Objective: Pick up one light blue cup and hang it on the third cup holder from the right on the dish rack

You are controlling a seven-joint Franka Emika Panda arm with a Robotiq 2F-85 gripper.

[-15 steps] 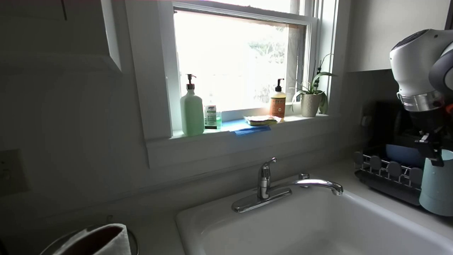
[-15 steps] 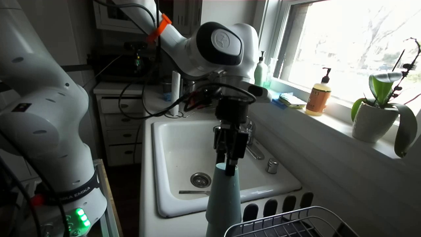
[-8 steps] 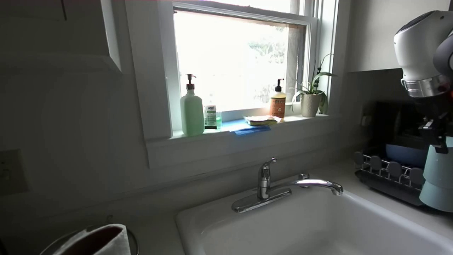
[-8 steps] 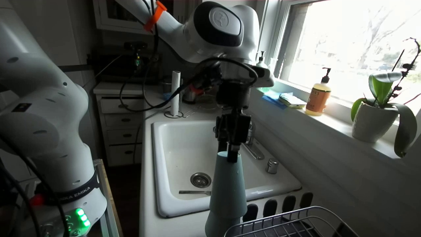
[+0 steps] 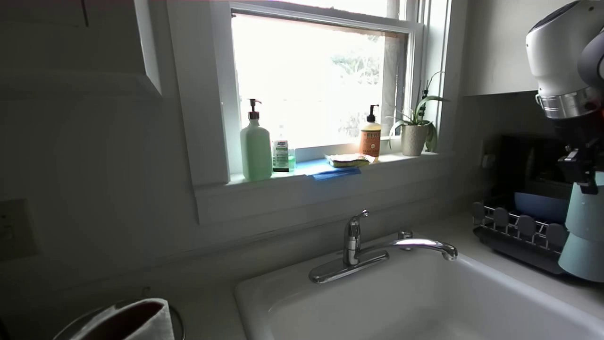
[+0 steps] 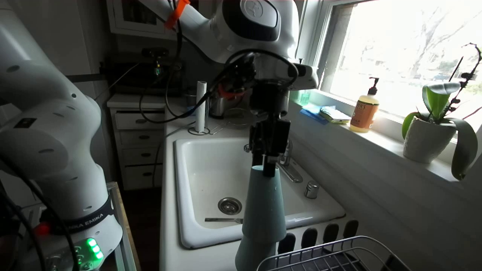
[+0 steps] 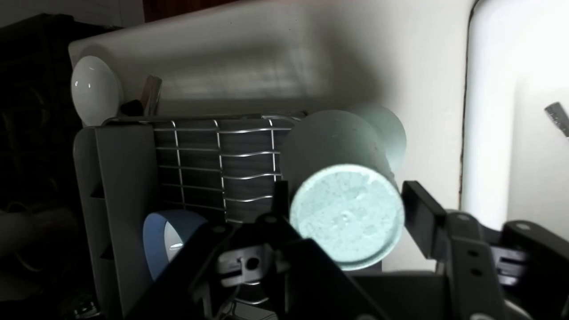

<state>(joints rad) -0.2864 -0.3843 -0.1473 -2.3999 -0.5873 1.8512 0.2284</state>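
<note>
My gripper (image 6: 263, 167) is shut on the narrow base end of an upside-down light blue cup (image 6: 265, 203). The fingers lie on opposite sides of the base, which faces the camera in the wrist view (image 7: 347, 218). A second pale blue cup (image 6: 254, 256) stands upside down on the counter below it; it also shows in an exterior view (image 5: 583, 257). The held cup's rim overlaps the lower cup's top; I cannot tell whether they are fully apart. The dish rack (image 5: 519, 233) stands beside the cups, with dark rounded cup holders (image 6: 308, 238) along its sink-side edge.
A white sink (image 6: 182, 195) with a faucet (image 5: 354, 241) lies beside the rack. A blue bowl (image 5: 540, 206) sits in the rack. A white bowl (image 7: 95, 91) stands behind it. Soap bottles (image 6: 365, 111) and a potted plant (image 6: 427, 139) stand on the windowsill.
My gripper has risen with the cup in it, and more of the lower cup shows beneath. The upward motion is smaller in the last half second.
</note>
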